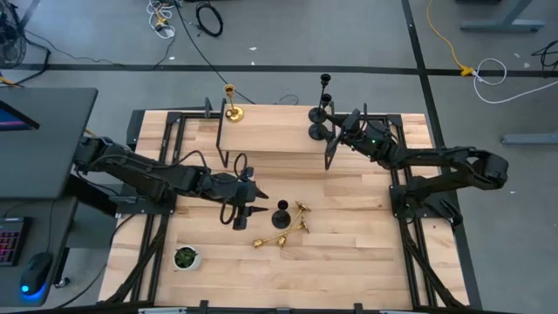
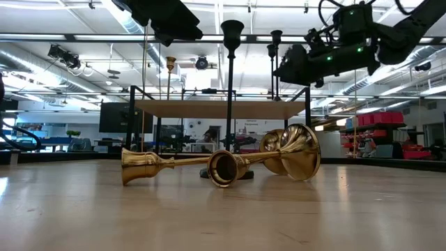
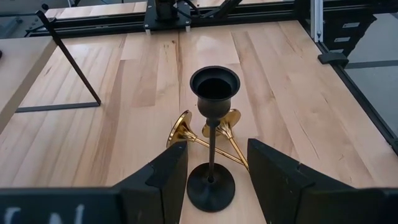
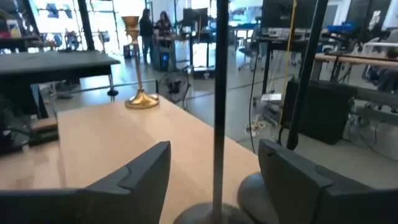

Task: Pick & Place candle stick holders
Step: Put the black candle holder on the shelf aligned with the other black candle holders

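Black candle stick holder (image 3: 211,137) upright, left gripper (image 3: 214,171) open just short of it

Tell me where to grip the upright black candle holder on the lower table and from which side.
Grip the black candle holder on its slim stem, between cup and flared base, coming level from the left gripper's side. It stands upright, the open fingers have not reached the stem yet, and two gold holders lie just behind it, so the far side looks crowded.

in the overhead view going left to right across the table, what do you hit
white pot with plant → gold holder on the shelf → left gripper → upright black holder → right gripper
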